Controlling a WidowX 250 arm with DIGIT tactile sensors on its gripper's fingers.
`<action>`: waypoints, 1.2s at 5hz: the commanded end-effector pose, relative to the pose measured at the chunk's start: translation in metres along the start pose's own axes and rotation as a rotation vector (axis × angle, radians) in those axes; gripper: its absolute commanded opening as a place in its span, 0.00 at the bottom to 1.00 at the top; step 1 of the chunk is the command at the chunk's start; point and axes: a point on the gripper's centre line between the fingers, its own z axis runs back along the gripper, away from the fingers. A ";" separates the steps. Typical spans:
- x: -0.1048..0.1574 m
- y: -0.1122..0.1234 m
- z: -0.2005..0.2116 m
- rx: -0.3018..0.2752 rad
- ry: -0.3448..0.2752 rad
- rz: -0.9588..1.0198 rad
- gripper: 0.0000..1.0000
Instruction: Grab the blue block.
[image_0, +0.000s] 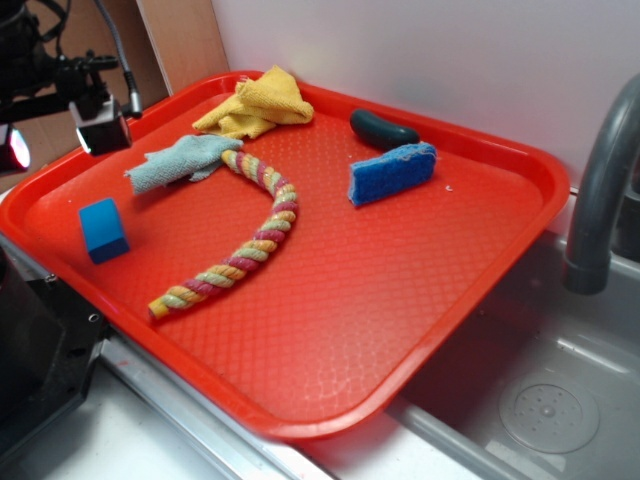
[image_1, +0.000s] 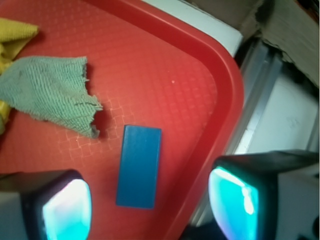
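Observation:
The blue block (image_0: 103, 230) lies flat near the left edge of the red tray (image_0: 400, 300), apart from everything else. In the wrist view the blue block (image_1: 139, 166) appears lengthwise, its near end level with my gripper (image_1: 150, 209). The gripper is open, hanging above the block and not touching it. The left finger (image_1: 66, 209) is over the tray floor. The right finger (image_1: 234, 204) is over the tray rim (image_1: 220, 75). In the exterior view my arm and its camera (image_0: 100, 128) show at the top left; the fingers are in sight there.
A green cloth (image_0: 180, 162) (image_1: 47, 92) lies just beyond the block, with a yellow cloth (image_0: 260, 105) behind it. A striped rope (image_0: 250, 245) curves across the tray's middle. A rough blue sponge (image_0: 392, 173) and a dark object (image_0: 382, 128) lie at the back. Faucet (image_0: 600, 180) and sink (image_0: 540, 400) are at the right.

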 end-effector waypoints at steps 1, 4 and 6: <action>-0.003 -0.001 -0.033 -0.010 0.030 -0.086 1.00; -0.003 -0.011 -0.075 0.049 0.121 -0.105 1.00; 0.000 -0.011 -0.066 0.013 0.119 -0.199 0.00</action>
